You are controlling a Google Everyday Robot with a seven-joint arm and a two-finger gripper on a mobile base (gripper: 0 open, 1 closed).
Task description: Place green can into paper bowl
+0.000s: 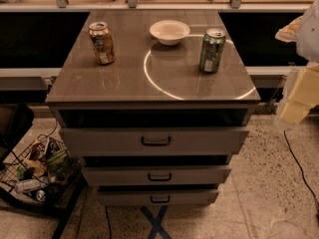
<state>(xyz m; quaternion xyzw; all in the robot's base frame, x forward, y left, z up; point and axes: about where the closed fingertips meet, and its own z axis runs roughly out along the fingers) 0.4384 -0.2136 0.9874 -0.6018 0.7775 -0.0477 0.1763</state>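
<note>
Presently the end effector [298,99] is hanging off the right edge of the bench [149,86], well apart from everything on top and not on any can; its fingers are wide apart. The green can [212,50] is standing upright near the right edge, a little forward of the middle; the paper bowl [169,32] is sitting near the middle of the rear edge, close to the can but not touching it; the orange-brown can [101,43] is standing near the left edge, about midway front to back, well out of the way.

Judging from this, the reach for the green can is only beginning; it is probably wisest to come in level from the right, closing around the middle of the can's body, keeping it upright, lifting it above the bowl's thin rim, and lowering it onto the bowl's centre rather than its sloping wall.

The can is looking like smooth, thin aluminium, cylindrical and liable to dent; the bowl is shallow, round, matte off-white and likely light, so a nudge may be sending it sliding; the bench top is glossy, reflecting a ring of light.
</note>
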